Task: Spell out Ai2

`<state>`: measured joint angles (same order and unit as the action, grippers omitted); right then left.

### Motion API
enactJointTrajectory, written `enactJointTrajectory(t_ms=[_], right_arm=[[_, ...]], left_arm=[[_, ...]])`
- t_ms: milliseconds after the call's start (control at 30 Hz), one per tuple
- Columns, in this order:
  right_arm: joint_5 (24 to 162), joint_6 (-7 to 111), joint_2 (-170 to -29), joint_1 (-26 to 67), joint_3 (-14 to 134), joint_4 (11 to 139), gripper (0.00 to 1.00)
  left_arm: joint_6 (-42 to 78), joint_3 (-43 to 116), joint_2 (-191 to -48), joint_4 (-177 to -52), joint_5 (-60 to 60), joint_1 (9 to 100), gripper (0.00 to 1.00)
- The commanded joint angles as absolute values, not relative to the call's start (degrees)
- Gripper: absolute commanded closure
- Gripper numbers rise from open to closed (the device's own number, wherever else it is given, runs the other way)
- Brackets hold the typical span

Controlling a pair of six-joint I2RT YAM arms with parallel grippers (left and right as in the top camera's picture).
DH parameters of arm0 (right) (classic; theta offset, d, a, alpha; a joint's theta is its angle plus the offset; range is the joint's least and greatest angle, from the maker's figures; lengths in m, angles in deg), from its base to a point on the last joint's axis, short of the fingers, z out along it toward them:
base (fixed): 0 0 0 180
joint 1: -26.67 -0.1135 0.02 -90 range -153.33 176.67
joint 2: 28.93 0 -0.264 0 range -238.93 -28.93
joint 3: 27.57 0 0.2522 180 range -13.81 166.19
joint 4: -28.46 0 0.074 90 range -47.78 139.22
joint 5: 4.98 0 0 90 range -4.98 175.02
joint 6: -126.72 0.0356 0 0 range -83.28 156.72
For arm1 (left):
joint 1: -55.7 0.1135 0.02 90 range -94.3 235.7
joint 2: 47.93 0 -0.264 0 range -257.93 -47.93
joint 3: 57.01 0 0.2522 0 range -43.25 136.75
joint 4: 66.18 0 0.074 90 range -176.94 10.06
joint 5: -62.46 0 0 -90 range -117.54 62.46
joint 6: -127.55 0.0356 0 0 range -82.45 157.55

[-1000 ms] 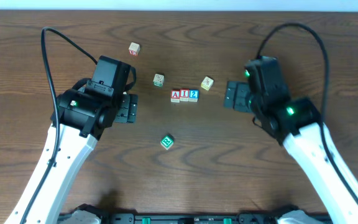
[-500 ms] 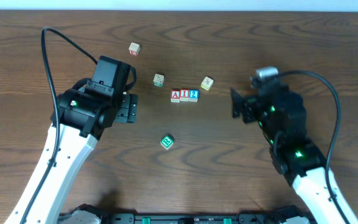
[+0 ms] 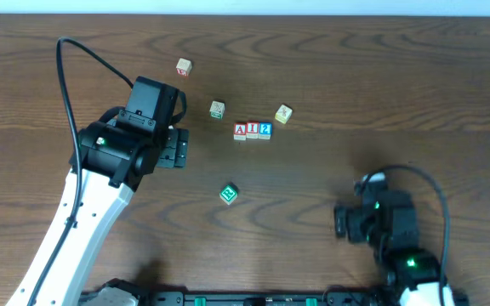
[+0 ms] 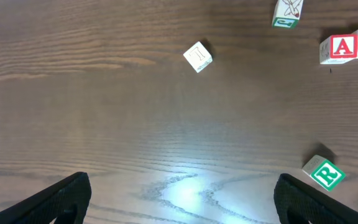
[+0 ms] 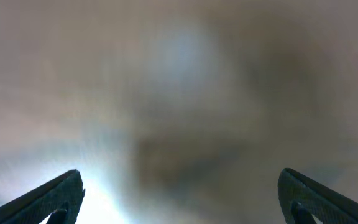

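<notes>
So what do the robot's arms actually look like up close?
The left arm has a white link and a bulky black joint housing with a green light; a black cable loops off it. The right arm is black with green lights and its own cable. Fingers are dark tapered wedges.

White arms [image 3: 73, 229], black cabled heads

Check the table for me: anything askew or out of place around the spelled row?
Nothing damaged. The A-I-2 row sits straight, blocks touching. Four spare blocks lie scattered around it; the green R block and the yellowish block are turned at an angle. The right wrist view is too blurred to add anything.
</notes>
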<state>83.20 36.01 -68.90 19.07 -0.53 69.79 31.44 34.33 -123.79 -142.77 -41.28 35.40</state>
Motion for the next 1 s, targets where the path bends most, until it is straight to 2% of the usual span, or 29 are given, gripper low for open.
enactJointTrajectory(t_ms=[0, 333, 967], right_arm=[[83.6, 35.4, -64.6, 19.6, -4.2, 72.5, 0.01], [83.6, 35.4, -51.0, 21.1, -5.4, 73.7, 0.01], [83.6, 35.4, -35.9, 27.6, -5.4, 73.7, 0.01]], left_arm=[[31.8, 34.7, -123.7, -142.9, -41.9, 35.4, 0.05], [31.8, 34.7, -123.7, -142.9, -41.9, 35.4, 0.05], [31.8, 34.7, -123.7, -142.9, -41.9, 35.4, 0.05]])
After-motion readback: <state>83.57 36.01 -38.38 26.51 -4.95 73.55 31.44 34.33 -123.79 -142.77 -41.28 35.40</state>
